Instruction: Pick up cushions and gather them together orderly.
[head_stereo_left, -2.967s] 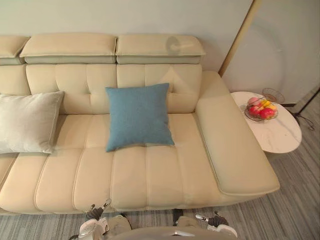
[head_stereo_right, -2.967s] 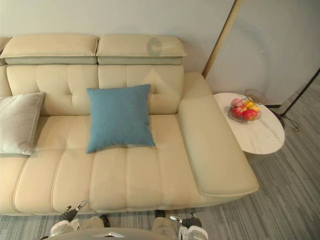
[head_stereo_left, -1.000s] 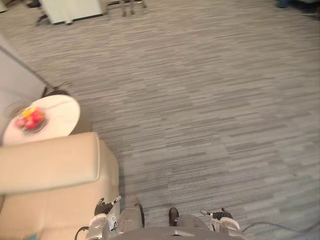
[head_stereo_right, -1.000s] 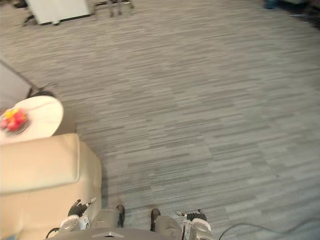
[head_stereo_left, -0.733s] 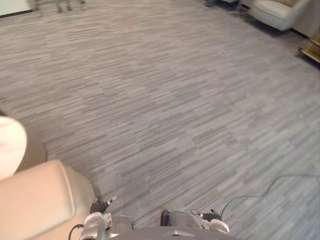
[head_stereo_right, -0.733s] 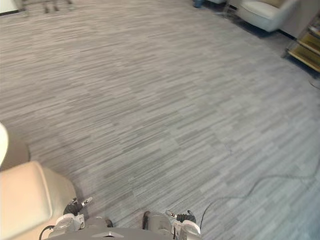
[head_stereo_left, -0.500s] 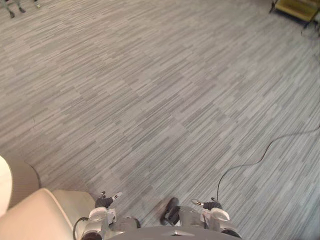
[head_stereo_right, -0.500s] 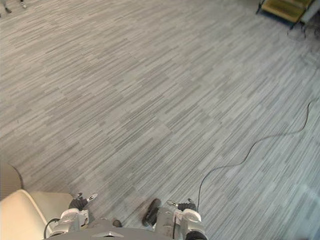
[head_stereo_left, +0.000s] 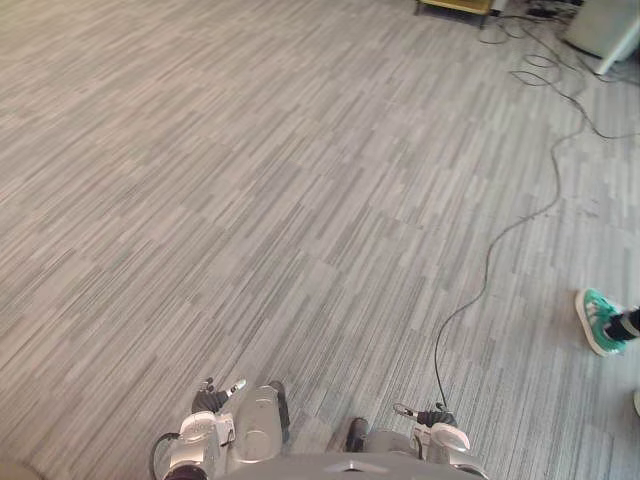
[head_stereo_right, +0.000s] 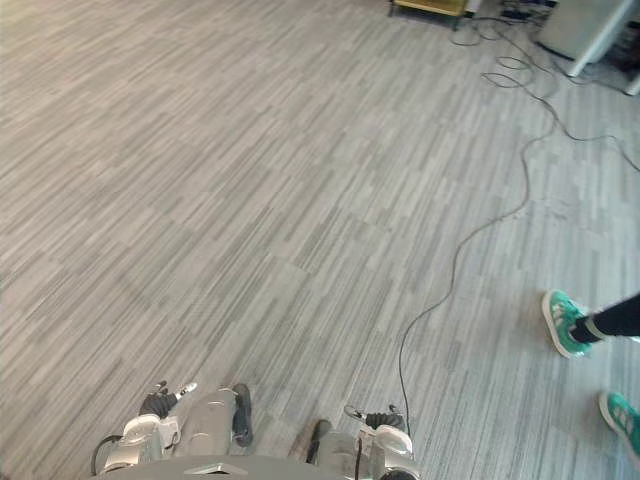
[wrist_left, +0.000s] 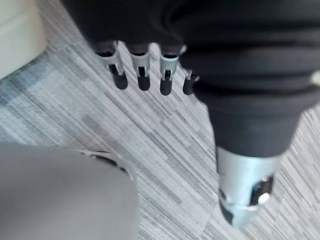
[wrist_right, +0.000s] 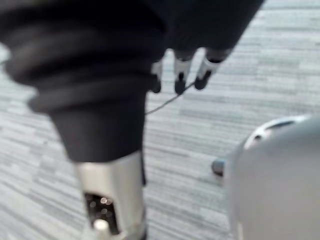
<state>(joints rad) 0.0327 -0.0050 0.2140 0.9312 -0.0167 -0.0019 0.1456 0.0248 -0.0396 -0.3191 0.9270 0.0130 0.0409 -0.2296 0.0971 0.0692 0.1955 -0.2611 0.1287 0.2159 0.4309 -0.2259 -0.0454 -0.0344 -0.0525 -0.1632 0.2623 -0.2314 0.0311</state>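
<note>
No cushion is in sight; both eye views look down on grey striped carpet (head_stereo_left: 300, 200). My left hand (head_stereo_left: 212, 398) hangs low at my side with its fingers (wrist_left: 141, 75) straight and nothing in them. A cream sofa corner (wrist_left: 15, 30) lies just past that hand in the left wrist view. My right hand (head_stereo_left: 428, 415) hangs at the other side, its fingers (wrist_right: 180, 75) relaxed over bare carpet and holding nothing.
A person's teal shoe (head_stereo_left: 600, 320) stands on the carpet at the right, with a second shoe (head_stereo_right: 622, 420) nearer. A low wooden piece of furniture (head_stereo_left: 455, 5) and a white object (head_stereo_left: 605, 25) sit at the far right, with loose cables (head_stereo_left: 540, 60) beside them.
The camera has swung away from the sofa: the cushions, sofa and side table have left the eye views, and a person's shoes have come in at the right. Both hands still hang empty.
</note>
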